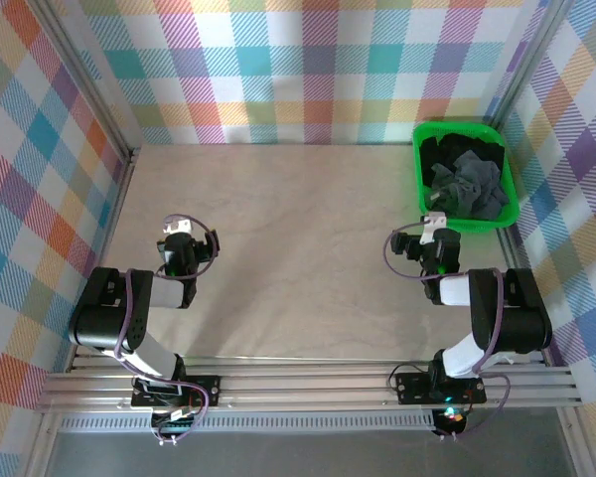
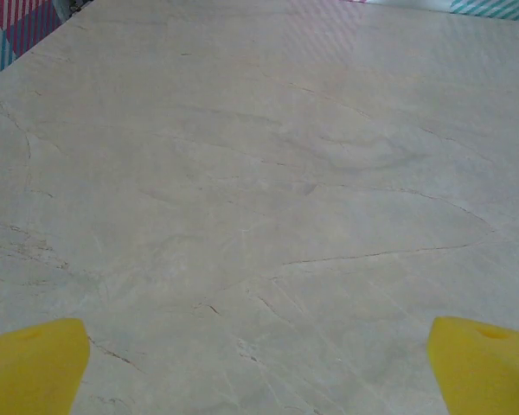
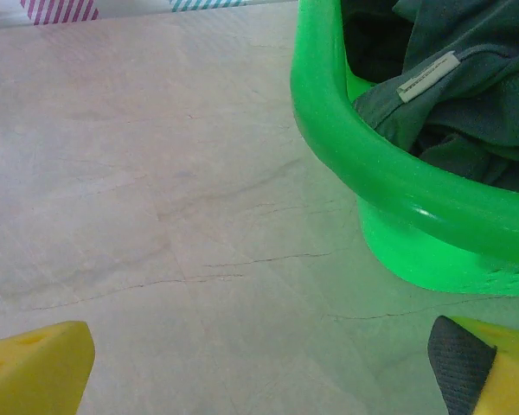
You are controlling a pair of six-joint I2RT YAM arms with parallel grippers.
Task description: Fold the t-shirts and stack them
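Table (image 1: 298,229): pale wood-grain board, the largest item, enclosed on three sides by checked cloth walls (image 1: 308,70); no shirt is spread, folded or stacked on it. Left arm (image 1: 129,318) and right arm (image 1: 497,318): black, bolted at the near edge, both drawn back low over the board. Basket (image 1: 418,169): bright green plastic, at the far right corner of the table, just beyond the right arm. T-shirts (image 1: 469,184): dark grey and black cloth, heaped and crumpled together inside the basket, one showing a white neck label (image 3: 428,76); individual shirts cannot be counted. Left gripper (image 2: 259,372): yellow fingers spread wide, released, over bare board well apart from the basket. Right gripper (image 3: 259,372): likewise spread wide and grasping nothing, near the basket's front wall but not touching it. Progress, as judged: none made; every shirt remains to be drawn out, folded and stacked.
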